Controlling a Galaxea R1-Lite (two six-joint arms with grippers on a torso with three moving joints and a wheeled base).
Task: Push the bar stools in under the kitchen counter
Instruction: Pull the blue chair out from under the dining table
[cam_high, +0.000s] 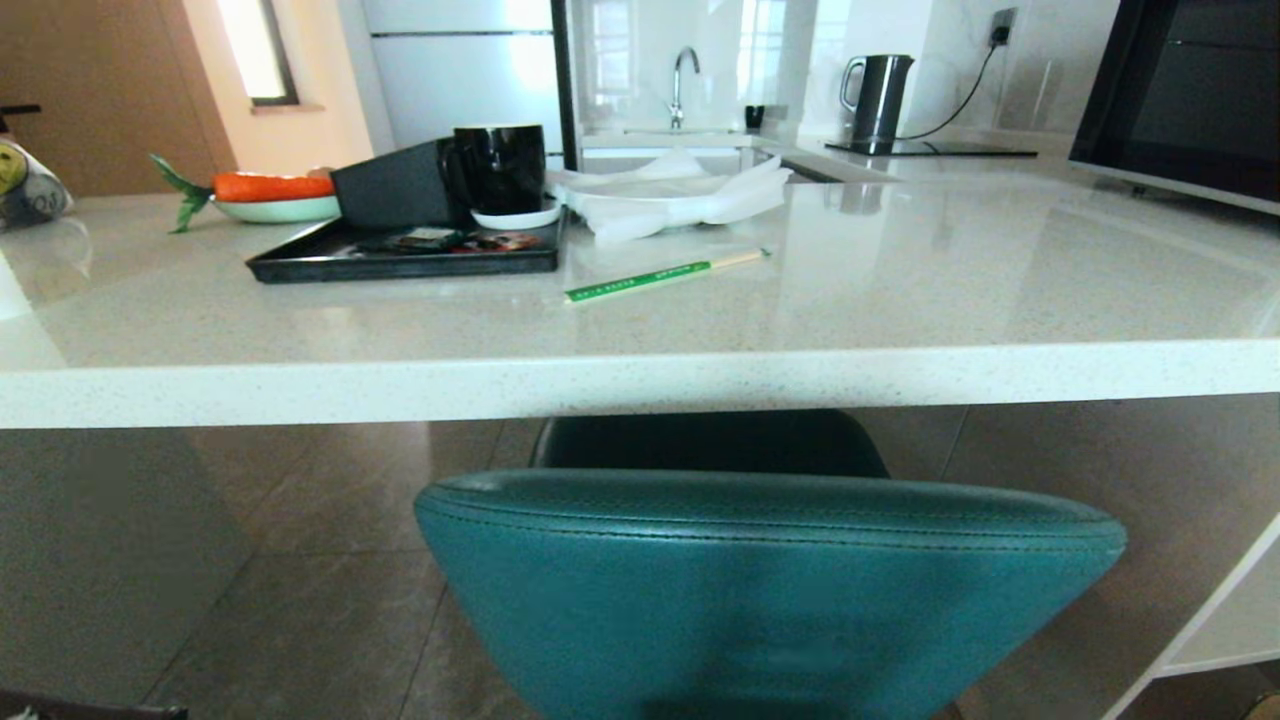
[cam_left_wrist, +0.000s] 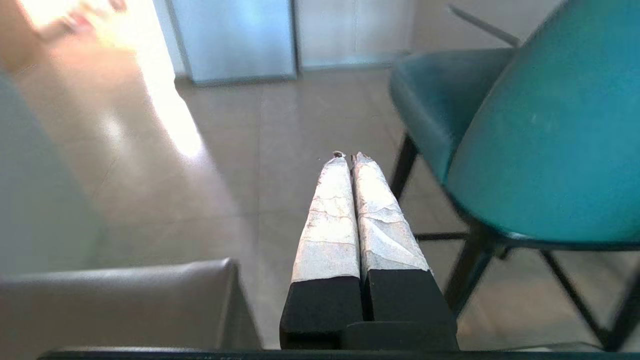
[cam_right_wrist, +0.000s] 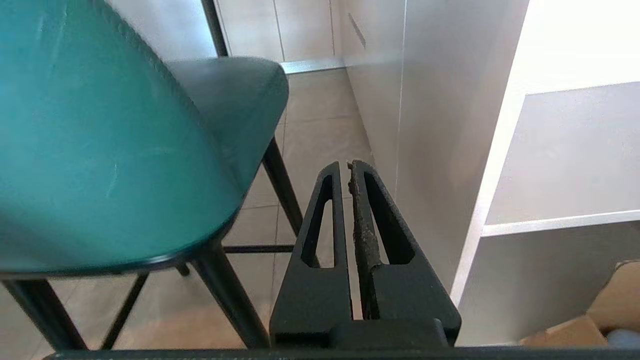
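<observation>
The teal-backed bar stool (cam_high: 770, 590) stands right before me, its dark seat (cam_high: 710, 442) partly under the white kitchen counter (cam_high: 640, 385). The left wrist view has the teal stool (cam_left_wrist: 550, 140) on one side and the grey leather back of the other bar stool (cam_left_wrist: 115, 300) low on the other side. My left gripper (cam_left_wrist: 348, 156) is shut and empty, in the gap between the two stools. Beside the teal stool (cam_right_wrist: 100, 150) my right gripper (cam_right_wrist: 348, 164) is shut and empty, near the white panel (cam_right_wrist: 430, 150). Neither gripper shows in the head view.
On the counter lie a black tray (cam_high: 400, 255) with a black mug (cam_high: 500, 168), a carrot on a plate (cam_high: 270, 190), white cloth (cam_high: 680, 200) and wrapped chopsticks (cam_high: 660, 275). White open shelving (cam_right_wrist: 565, 165) and a cardboard box (cam_right_wrist: 590, 315) stand at the right.
</observation>
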